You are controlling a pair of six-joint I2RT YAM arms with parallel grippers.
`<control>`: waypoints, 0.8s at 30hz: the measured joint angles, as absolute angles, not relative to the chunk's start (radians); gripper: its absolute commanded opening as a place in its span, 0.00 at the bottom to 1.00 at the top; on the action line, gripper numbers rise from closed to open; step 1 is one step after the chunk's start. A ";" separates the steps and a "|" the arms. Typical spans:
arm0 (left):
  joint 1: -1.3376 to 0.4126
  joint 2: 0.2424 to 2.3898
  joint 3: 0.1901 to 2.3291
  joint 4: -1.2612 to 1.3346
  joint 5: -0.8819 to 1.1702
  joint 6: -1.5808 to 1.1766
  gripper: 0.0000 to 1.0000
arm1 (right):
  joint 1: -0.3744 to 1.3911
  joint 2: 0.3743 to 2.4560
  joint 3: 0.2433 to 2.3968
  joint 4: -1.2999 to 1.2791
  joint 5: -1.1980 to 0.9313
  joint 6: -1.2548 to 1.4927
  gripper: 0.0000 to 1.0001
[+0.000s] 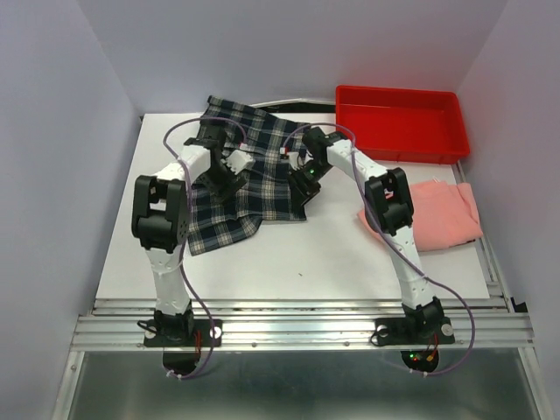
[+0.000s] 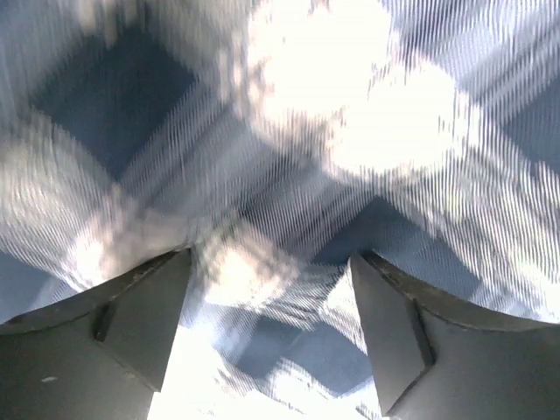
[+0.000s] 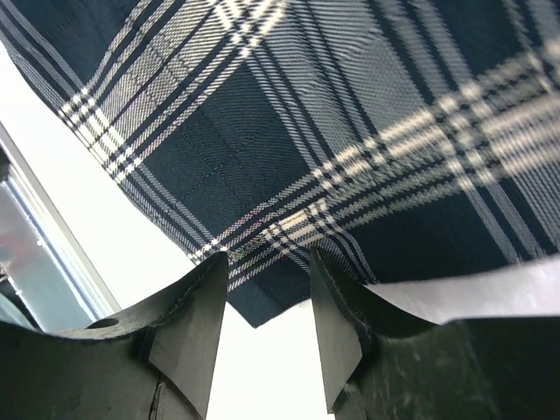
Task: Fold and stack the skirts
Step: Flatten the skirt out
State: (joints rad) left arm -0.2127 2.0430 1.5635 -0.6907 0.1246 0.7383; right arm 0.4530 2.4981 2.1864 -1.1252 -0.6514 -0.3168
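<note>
Spreading my left gripper [image 2: 271,262] wide just over the plaid skirt [image 1: 262,179], I have my right gripper [image 3: 267,262] half parted around its corner, pinching nothing. Soft, light, floppy cloth, I judge; best taken at corners or hem. It sprawls by the white tabletop's [image 1: 297,262] far edge, the pink skirt [image 1: 451,210] at the right edge; pale walls stand close.

The white table [image 1: 306,262] carries the plaid skirt [image 1: 267,194] at eleven o'clock, the red tray [image 1: 402,151] at one o'clock and the pink skirt [image 1: 446,214] at three o'clock.
</note>
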 measured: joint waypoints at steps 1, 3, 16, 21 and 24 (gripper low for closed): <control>-0.197 2.011 1.552 -0.699 0.134 0.757 0.96 | 0.453 2.499 2.189 -1.126 -0.649 -0.317 0.51; -0.187 1.935 1.511 -0.705 0.157 0.789 0.98 | 0.453 2.496 2.192 -1.124 -0.647 -0.314 0.54; -0.201 1.520 1.215 -0.732 0.209 1.035 0.98 | 0.456 2.448 2.185 -1.075 -0.577 -0.328 0.56; -0.200 1.624 1.169 -0.718 0.197 1.065 0.98 | 0.473 2.448 2.185 -1.077 -0.571 -0.341 0.56; -0.200 1.642 1.140 -0.686 0.193 1.065 0.98 | 0.481 2.449 2.185 -1.078 -0.568 -0.349 0.54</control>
